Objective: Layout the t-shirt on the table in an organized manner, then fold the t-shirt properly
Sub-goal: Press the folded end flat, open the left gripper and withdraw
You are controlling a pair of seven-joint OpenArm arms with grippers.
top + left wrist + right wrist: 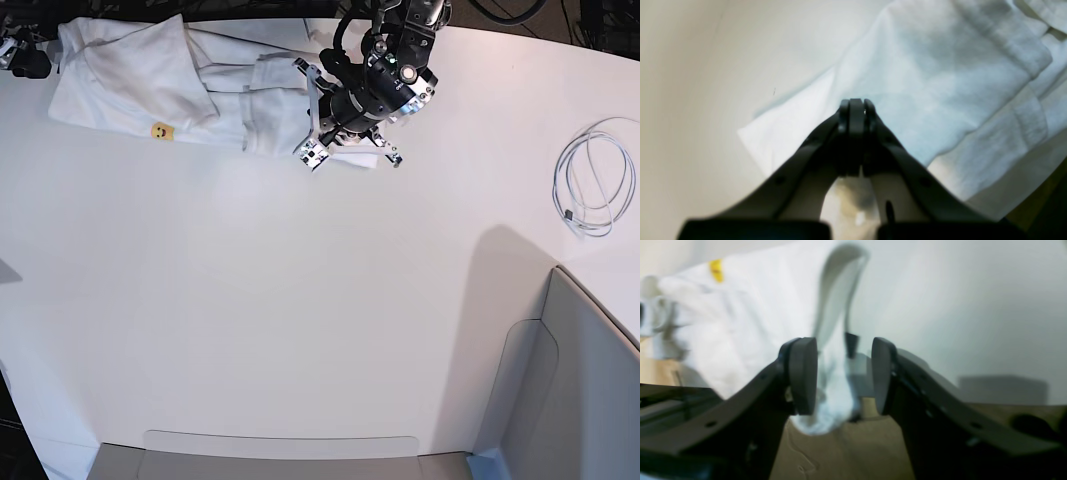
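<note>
Coiled white cable (590,180) at right, grey angular bin (575,390) lower right, even bright light

I see left gripper (856,110) jaws pressed together, arm angled low — right gripper (843,373) jaws spread wide, at far edge.

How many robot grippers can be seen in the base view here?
2. The left gripper is over the t-shirt near the top centre of the table. The right gripper is only partly visible at the top-left edge by the shirt's other end.
</note>
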